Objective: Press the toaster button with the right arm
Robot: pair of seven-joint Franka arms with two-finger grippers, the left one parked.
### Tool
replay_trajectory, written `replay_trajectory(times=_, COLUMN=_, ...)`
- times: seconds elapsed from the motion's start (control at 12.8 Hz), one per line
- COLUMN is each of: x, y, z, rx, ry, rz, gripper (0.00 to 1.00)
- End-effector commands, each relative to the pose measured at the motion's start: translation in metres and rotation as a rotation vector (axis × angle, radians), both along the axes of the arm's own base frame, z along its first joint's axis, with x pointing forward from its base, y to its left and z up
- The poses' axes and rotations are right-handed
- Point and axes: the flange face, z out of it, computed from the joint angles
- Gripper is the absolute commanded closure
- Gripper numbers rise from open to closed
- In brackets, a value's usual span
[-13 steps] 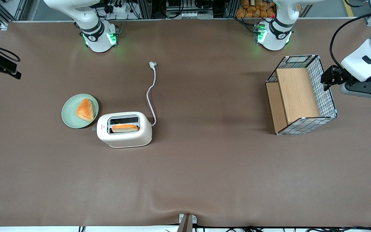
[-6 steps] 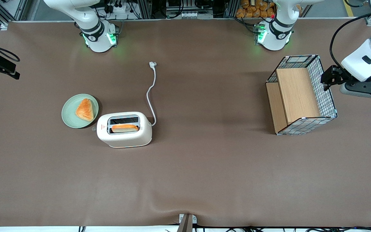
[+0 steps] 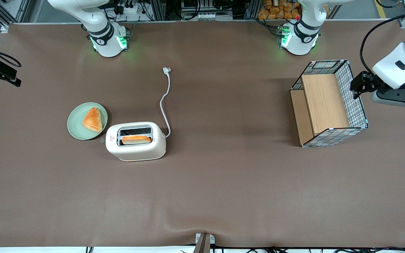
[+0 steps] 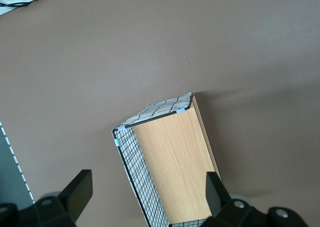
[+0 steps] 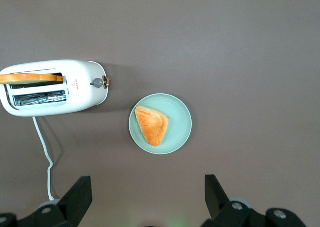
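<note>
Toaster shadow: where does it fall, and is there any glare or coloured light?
Front view: even light, the toaster casts a soft shadow toward the parked arm's end; green glow spills around the arm bases. Right wrist view: no glare; the open gripper hangs well away from the plate.

Gripper (image 5: 145, 199) up high over the table (image 3: 223, 193), fingers spread wide, nothing between them. Bare cloth all round the toaster (image 3: 135, 141) on the side nearer the front camera. Crowded at the toaster's button (image 5: 98, 82) end — green plate (image 3: 77, 130) with a pastry (image 3: 92, 119) lies just beside it. Cord (image 3: 165, 102) trails away from the other end. Wire basket (image 3: 329, 103) well apart, toward the parked arm's end.
</note>
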Motion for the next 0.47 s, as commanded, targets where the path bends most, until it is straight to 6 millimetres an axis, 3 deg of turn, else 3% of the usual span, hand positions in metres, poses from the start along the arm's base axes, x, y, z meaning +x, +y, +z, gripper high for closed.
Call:
replay_trajectory(times=0.0, x=-0.0059, y=0.0019, z=0.0085, rx=-0.009, ry=-0.017, rz=-0.015, gripper=0.00)
replay_trajectory(times=0.39, x=-0.0054, y=0.0050, z=0.0083, rx=-0.005, ry=-0.015, rz=-0.010, gripper=0.00)
